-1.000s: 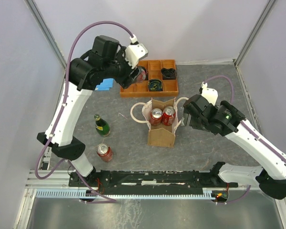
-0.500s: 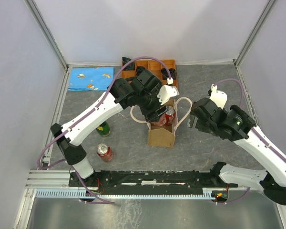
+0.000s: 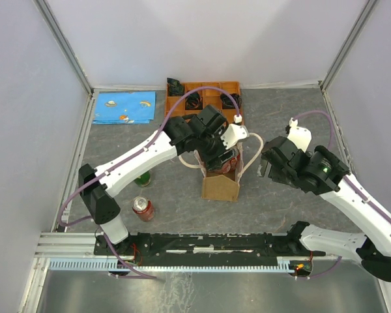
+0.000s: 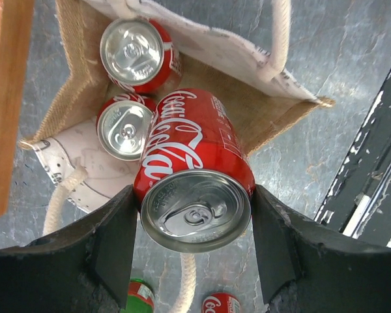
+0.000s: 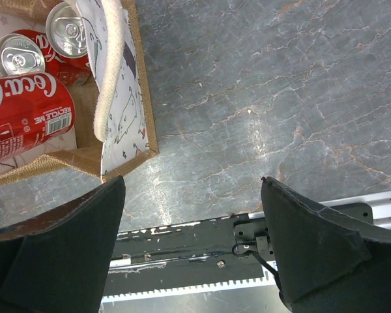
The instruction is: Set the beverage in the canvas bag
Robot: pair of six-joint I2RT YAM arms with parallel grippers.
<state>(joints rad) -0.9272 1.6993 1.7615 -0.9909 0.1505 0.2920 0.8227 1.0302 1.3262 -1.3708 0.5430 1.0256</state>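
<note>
Over the canvas bag mouth, L gripper is clamping a red cola can by its sides, tilted above two more cans standing inside. R gripper is hanging wide apart just beside bag, holding nothing.

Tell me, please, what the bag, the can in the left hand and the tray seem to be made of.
Bag: coarse brown weave outside, probably jute or burlap; pale printed cloth lining; matte. Held can: likely aluminium, with bare shiny silver top and glossy red printed side. Tray: orange-brown, flat dividers, matte; perhaps wood, cannot say surely.
</note>
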